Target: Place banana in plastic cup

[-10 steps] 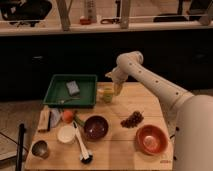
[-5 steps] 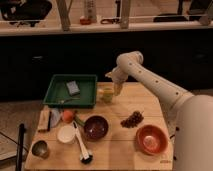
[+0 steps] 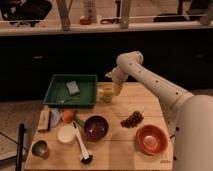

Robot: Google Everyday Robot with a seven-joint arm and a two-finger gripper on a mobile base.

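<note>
The plastic cup [image 3: 106, 94] serves as the landmark, though the wooden table [image 3: 115, 150] under it is the largest item. The green tray [image 3: 55, 95] lies just beside the cup's left side. The gripper [image 3: 117, 90] hangs just right of the cup; it is open. No banana can be made out near the cup.

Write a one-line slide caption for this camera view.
Robot gripper beside the plastic cup on a wooden table, near a green tray.
</note>
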